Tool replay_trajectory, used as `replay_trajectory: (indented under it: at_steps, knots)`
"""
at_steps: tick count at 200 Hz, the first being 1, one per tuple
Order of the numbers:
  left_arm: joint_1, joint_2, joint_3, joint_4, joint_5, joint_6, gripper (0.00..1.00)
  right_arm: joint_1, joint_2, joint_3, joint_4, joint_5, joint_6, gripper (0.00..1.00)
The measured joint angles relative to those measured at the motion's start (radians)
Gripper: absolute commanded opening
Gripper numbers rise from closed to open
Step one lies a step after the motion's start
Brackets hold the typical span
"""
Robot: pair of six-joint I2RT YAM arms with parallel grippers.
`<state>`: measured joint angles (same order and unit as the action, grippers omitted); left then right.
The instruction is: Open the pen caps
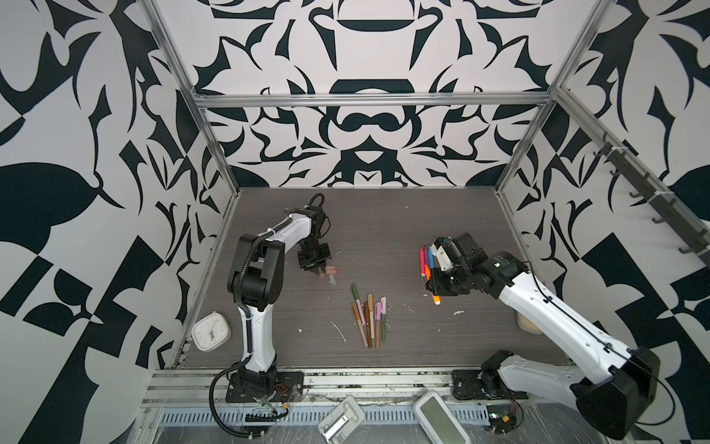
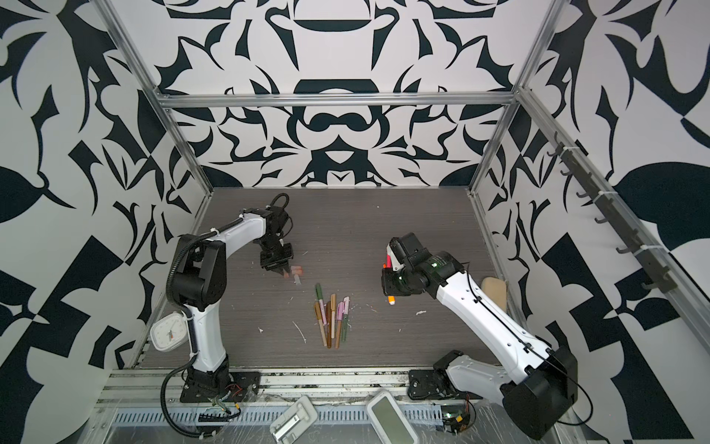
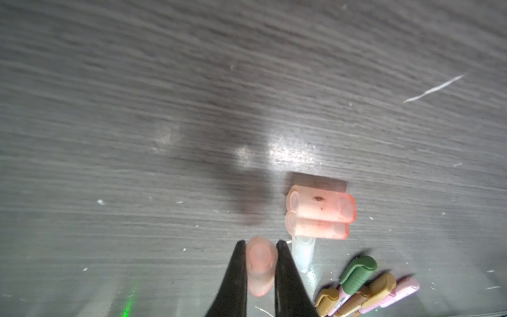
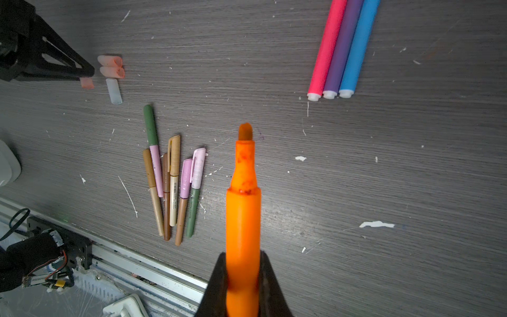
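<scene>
As both top views show, the left tool (image 1: 319, 272) (image 2: 285, 272) hangs low over the table (image 1: 384, 226), left of centre, its jaws narrow on a small peach cap. Two peach caps (image 1: 331, 271) and a clear cap (image 1: 332, 281) lie just beside it. Muted pens (image 1: 369, 319) are fanned at mid-table, towards the near edge rail (image 1: 345, 374), with bare table between them and both tools. The right tool (image 1: 433, 289) is raised at the right, clamped on an orange pen (image 1: 437, 299) and well apart from the side wall. Three bright pens (image 1: 425, 261) lie just beyond it. A clock (image 1: 210, 331) sits at the near left corner.

Left wrist view: the left tool (image 3: 259, 244) pinches the held cap (image 3: 259, 263) between black fingertips. The two peach caps (image 3: 319, 211) lie touching, side by side, and the clear cap (image 3: 303, 252) lies just beside them, crosswise. Capped ends of the muted pens (image 3: 367, 285) are near; beyond the caps the table is bare grey grain.

Right wrist view: the right tool (image 4: 242, 255) grips the orange pen (image 4: 242, 208) by its barrel, felt tip uncapped. The three bright pens (image 4: 343, 49), pink-red, purple and blue, lie touching in a row. A broad bare strip separates them from the muted pens (image 4: 172, 186), which lie near the rail (image 4: 142, 263).
</scene>
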<state>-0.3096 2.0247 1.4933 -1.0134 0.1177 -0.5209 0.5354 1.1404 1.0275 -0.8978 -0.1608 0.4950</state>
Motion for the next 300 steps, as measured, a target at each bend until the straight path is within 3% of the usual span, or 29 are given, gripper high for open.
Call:
replay_trajectory:
  at_steps: [96,136,174,238,300]
  knots:
    - [0.0,0.0,0.0,0.003,0.003,-0.007,0.21,-0.001,0.028,0.003,-0.003,0.017,-0.014,0.0]
    - [0.0,0.001,0.0,0.002,0.003,-0.01,0.29,-0.029,0.047,0.016,-0.003,0.018,-0.03,0.0]
    - [0.0,0.001,0.0,0.002,0.003,-0.01,0.28,-0.126,0.106,0.051,-0.002,0.022,-0.053,0.0]
    - [0.0,-0.007,0.025,-0.022,0.002,-0.01,0.28,-0.401,0.309,0.103,0.061,0.06,-0.084,0.0]
    - [0.0,-0.152,0.089,-0.014,0.029,-0.039,0.28,-0.416,0.448,0.116,0.191,0.1,-0.161,0.0]
